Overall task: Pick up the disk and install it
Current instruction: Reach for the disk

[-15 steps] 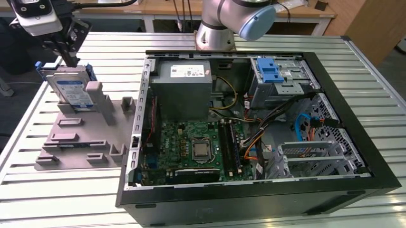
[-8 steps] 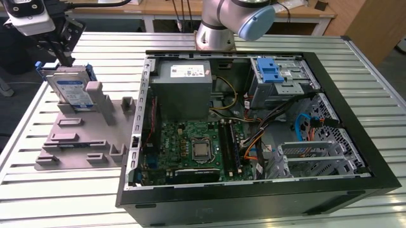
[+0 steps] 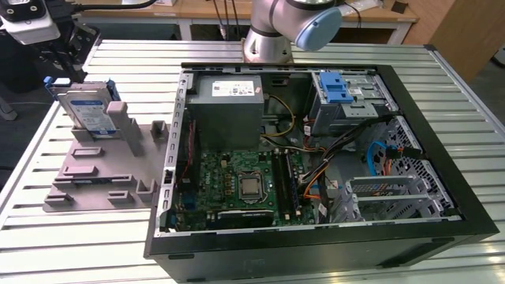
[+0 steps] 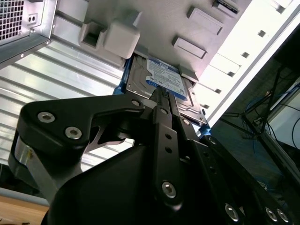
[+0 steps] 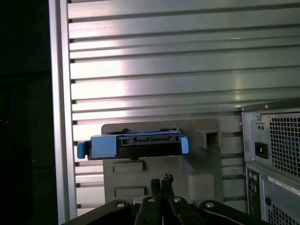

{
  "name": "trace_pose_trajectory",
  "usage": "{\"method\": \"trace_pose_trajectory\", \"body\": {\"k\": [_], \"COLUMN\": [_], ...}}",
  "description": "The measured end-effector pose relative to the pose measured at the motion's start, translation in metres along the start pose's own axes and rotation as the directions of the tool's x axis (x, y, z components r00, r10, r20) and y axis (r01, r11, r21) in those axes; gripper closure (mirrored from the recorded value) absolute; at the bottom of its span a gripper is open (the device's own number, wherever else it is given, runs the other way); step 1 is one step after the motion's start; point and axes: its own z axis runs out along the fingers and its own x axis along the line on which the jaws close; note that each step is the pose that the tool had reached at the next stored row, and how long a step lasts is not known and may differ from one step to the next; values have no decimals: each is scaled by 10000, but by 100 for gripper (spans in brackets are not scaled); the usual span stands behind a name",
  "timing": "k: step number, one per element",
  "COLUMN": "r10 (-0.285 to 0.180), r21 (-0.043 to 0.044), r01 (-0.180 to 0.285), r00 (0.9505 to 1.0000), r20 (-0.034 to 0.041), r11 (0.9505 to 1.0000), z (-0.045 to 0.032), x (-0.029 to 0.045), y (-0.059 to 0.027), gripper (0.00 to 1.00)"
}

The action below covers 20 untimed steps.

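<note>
Exterior view: one arm, one gripper (image 3: 75, 70), hanging over the table's (image 3: 79, 248) corner on the exterior view's left. One disk (image 3: 88, 112) stands on end in a slot of the one grey plastic tray (image 3: 94, 177), with its label face showing and blue rails on its sides. Its long axis looks close to upright, running up out of the slot. The gripper sits just above the disk's top edge, a touch toward the exterior view's left, with a gap between them and no contact. One open computer case (image 3: 316, 236) lies beside the tray on the exterior view's right, well apart from the gripper. A blue bracket (image 3: 339, 89) sits in the case's drive cage.

Second wrist view: the gripper (image 4: 159, 93) has its fingers (image 4: 164, 122) pressed together with nothing between them. The disk (image 4: 164, 77) lies straight ahead of the tips, label visible, seated in the tray (image 4: 164, 28). A corner of the case (image 4: 18, 18) and the slatted table (image 4: 70, 70) are alongside.

First wrist view: the gripper (image 5: 161, 180) is closed and empty, its fingertips (image 5: 154, 185) meeting. The disk (image 5: 136, 144) is seen end-on with its connector edge facing the camera and a blue rail at each side. It lies directly ahead along the finger line, its wide side running across it. The tray (image 5: 201, 178) holds it, the case (image 5: 276, 150) is beside it, and the table (image 5: 164, 70) lies beyond.

Judgement: pick-up not yet done; the disk is untouched in its slot.
</note>
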Motion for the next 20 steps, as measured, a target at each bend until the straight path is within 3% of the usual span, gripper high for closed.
{"method": "trace_pose_trajectory", "body": {"k": [12, 20], "r10": [1, 1], "r21": [0, 1], "r01": [-1, -1], "r00": [10000, 10000], "r20": [-4, -6], "r11": [10000, 10000], "z": [29, 55], "x": [173, 299], "y": [31, 140], "gripper": [85, 85]}}
